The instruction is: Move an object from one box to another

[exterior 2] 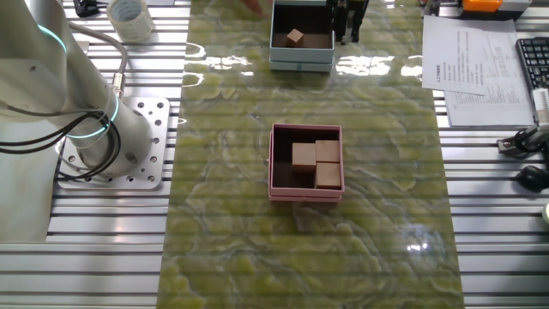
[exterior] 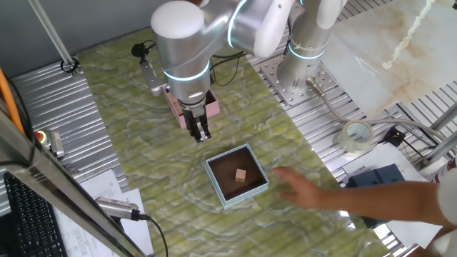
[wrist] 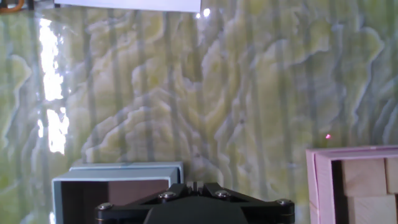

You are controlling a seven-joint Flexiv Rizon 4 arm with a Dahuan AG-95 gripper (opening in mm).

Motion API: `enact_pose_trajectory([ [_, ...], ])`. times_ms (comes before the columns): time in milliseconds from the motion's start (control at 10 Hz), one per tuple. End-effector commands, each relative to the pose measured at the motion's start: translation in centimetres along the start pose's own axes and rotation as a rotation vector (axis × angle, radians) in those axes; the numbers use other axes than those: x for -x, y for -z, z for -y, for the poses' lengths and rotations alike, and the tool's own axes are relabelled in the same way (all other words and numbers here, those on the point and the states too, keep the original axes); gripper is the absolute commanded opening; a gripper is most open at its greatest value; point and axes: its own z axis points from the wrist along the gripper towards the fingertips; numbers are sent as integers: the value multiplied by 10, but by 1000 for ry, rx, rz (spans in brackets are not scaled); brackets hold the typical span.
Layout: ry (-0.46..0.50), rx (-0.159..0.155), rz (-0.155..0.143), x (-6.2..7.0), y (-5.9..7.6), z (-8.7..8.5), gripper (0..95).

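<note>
The small tan cube (exterior: 241, 175) lies inside the light blue box (exterior: 224, 197), on its dark brown floor; it also shows in the other fixed view (exterior 2: 295, 37). The pink box (exterior 2: 307, 192) holds three larger tan blocks (exterior 2: 304, 157). In one fixed view the pink box (exterior: 213, 108) is mostly hidden behind the arm. My gripper (exterior: 200, 134) hangs above the table between the two boxes, shut and empty. In the hand view the gripper (wrist: 194, 185) sits at the bottom edge, with the blue box (wrist: 118, 171) at lower left and the pink box (wrist: 320, 180) at lower right.
A person's hand (exterior: 303, 189) reaches in over the table just right of the blue box. A tape roll (exterior: 357, 135) lies on the metal rails beside the arm's base (exterior: 300, 86). Papers (exterior 2: 467, 56) and a keyboard (exterior 2: 533, 60) lie beyond the green mat.
</note>
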Motion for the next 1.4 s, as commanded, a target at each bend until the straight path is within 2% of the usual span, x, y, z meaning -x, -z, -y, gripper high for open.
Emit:
enact_pose_trajectory([
  [100,-9,1,-5,0,-2,0,0],
  [400,-13,4,1,0,-3,0,0],
  [700,-22,6,-9,-1,-4,0,0],
  [1000,-68,1,3,-1,-4,0,0],
  [1400,38,3,4,4,1,16,0],
])
